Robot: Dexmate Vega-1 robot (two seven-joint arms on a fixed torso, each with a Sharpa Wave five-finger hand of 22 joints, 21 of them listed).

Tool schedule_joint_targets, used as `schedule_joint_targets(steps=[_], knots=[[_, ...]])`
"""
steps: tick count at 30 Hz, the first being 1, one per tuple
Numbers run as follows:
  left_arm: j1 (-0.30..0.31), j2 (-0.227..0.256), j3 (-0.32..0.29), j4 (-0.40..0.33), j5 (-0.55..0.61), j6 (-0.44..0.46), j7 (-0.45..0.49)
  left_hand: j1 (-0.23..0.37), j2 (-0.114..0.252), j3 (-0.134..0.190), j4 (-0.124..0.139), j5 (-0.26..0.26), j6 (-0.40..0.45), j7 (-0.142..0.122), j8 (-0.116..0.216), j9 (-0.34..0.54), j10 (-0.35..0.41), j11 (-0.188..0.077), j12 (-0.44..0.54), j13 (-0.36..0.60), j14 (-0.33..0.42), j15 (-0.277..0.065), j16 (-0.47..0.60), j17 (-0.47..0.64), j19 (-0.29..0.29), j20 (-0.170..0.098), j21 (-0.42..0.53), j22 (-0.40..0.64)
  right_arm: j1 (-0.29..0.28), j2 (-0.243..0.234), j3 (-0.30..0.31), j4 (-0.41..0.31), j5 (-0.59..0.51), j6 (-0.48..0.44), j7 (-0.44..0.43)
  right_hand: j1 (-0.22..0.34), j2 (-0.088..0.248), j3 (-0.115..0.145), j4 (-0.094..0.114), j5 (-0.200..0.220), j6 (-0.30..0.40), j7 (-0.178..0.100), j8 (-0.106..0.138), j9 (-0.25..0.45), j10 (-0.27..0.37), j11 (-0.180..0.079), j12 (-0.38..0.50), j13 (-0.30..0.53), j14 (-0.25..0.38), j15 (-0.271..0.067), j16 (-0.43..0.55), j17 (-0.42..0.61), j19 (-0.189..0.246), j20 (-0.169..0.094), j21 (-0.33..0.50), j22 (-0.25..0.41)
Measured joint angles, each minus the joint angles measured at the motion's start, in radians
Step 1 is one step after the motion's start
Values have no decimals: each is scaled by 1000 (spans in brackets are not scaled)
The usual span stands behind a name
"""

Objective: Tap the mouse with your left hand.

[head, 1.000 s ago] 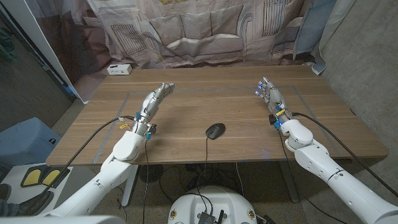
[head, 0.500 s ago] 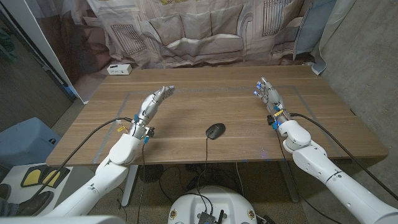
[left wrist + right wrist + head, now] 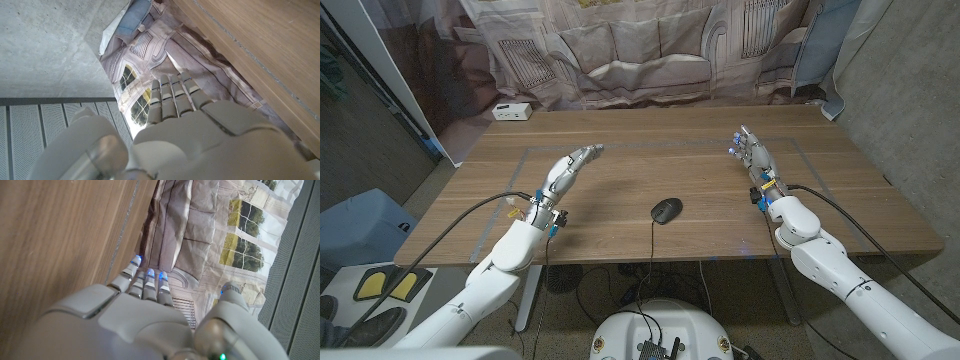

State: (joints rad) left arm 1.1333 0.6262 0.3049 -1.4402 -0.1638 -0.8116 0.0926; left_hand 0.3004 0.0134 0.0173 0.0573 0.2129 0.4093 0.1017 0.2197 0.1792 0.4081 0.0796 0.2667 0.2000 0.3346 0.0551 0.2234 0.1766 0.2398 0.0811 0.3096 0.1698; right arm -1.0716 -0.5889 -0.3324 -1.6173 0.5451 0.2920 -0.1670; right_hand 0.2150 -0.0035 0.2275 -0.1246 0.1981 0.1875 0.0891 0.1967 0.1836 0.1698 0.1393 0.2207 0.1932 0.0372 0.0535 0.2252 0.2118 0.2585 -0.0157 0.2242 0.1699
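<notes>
A black corded mouse [image 3: 666,210] lies near the middle of the wooden table [image 3: 620,190], towards its front edge. My left hand [image 3: 571,166] hangs above the table's left half, fingers stretched out and pointing away from me, empty, well to the left of the mouse. In the left wrist view the same left hand [image 3: 200,135] shows straight fingers [image 3: 172,97] holding nothing. My right hand [image 3: 752,154] stands on the right side of the table with fingers extended and apart, empty, far right of the mouse. The right wrist view shows that right hand [image 3: 130,315] empty too.
A small white box [image 3: 512,111] sits at the table's far left corner. The mouse cable [image 3: 652,245] runs off the front edge. A printed cloth backdrop [image 3: 650,50] hangs behind the table. Faint tape lines [image 3: 530,152] mark a rectangle on the tabletop.
My left arm has drawn back slightly towards me and the left hand has stayed at the same height. The right hand and the mouse stay in place.
</notes>
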Motion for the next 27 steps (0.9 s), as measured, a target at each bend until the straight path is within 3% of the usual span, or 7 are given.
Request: schedule_joint_targets(steps=[16, 27], knots=[[47, 4, -41, -40, 151, -36, 73, 11, 3, -4, -4, 0, 29, -3, 0, 0, 28, -3, 7, 0, 25, -3, 0, 0, 22, 0, 0, 0, -28, -14, 9, -30, -9, 2, -8, 0, 0, 0, 0, 0, 0, 0, 0, 0, 0, 0, 0, 0, 0, 0, -4, 0, 0, 0, -7, 0], [83, 4, -80, -81, 314, -52, 147, 15, -1, 0, -8, 0, 41, -7, 0, 0, 36, -10, 7, 0, 39, -7, 0, 0, 35, 3, -7, 0, -55, -27, 20, -53, -12, 9, -12, 0, 0, 0, 0, 0, 0, 0, 0, 0, 0, 0, 0, 0, 0, 0, -4, 0, 0, 0, -8, 0]])
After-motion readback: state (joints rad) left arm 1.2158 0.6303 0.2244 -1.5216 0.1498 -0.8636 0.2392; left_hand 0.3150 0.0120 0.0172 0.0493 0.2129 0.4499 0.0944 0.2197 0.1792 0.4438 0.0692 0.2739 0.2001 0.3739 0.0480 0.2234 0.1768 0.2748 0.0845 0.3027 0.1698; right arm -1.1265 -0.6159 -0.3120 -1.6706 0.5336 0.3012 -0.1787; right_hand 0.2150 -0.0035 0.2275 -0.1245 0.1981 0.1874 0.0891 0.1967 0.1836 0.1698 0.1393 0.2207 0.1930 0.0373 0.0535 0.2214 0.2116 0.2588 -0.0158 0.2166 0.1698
